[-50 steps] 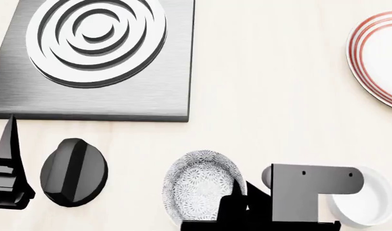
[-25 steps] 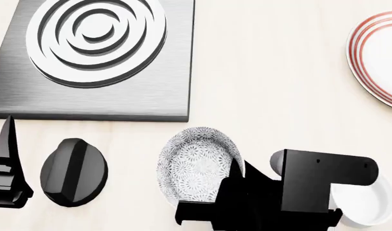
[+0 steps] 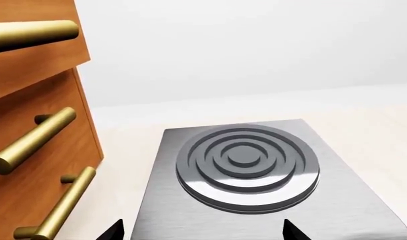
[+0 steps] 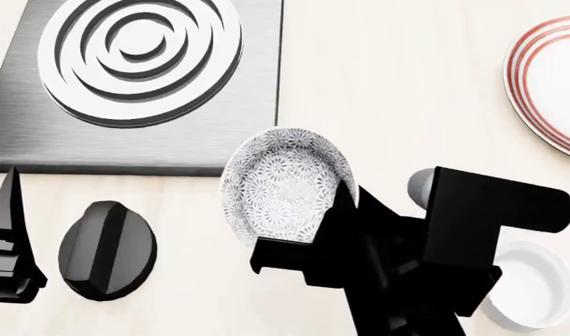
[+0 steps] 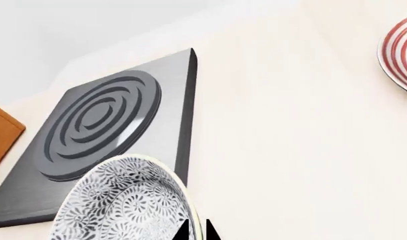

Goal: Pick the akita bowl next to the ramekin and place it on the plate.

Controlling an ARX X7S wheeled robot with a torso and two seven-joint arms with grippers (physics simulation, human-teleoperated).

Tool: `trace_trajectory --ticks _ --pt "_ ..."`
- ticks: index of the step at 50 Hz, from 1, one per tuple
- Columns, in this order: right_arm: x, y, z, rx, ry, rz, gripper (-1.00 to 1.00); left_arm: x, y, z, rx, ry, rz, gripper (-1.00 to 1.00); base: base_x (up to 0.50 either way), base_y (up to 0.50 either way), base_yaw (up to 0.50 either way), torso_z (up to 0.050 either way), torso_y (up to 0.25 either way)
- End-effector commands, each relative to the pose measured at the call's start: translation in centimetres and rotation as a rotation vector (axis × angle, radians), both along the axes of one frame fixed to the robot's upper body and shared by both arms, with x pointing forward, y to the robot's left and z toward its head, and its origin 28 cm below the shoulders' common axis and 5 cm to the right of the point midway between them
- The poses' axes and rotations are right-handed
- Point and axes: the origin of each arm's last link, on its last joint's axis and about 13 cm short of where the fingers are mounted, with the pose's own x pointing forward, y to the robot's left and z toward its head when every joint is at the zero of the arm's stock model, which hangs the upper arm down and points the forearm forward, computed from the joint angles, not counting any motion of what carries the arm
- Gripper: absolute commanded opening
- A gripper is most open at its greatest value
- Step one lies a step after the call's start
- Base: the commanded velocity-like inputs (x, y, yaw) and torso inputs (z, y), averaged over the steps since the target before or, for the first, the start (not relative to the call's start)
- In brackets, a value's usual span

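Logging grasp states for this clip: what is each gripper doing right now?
Left gripper: open, holding nothing.
Right gripper: shut on the akita bowl, fingers pinching its rim.

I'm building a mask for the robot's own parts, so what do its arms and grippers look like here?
Both are plain matte black with no cables, markings or sleeves visible. The right gripper has angular, wedge-shaped fingers on a blocky body, behind it a boxy black link with a rounded grey joint cap. The left gripper shows a thin pointed finger above a stepped, ridged base.
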Motion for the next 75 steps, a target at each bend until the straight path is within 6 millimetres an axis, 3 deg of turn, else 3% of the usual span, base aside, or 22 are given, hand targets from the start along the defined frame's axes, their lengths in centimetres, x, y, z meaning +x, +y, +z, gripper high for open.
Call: trace_trajectory --ticks 1,21,75 --pt "0.6 -0.2 1.8 0.053 -0.071 0.005 -1.00 0.2 0.1 0.1 -0.014 -0.014 0.001 1.00 0.00 0.00 0.00 0.000 0.000" --pt "2.4 -0.7 3.8 0.114 -0.088 -0.024 -1.00 0.2 0.1 0.2 -0.011 -0.015 0.000 1.00 0.00 0.00 0.00 0.000 0.000" --pt "11.9 -3.8 7.5 0.283 -0.011 -0.149 -1.00 0.4 0.4 -0.1 -0.018 0.008 0.006 1.00 0.00 0.00 0.00 0.000 0.000"
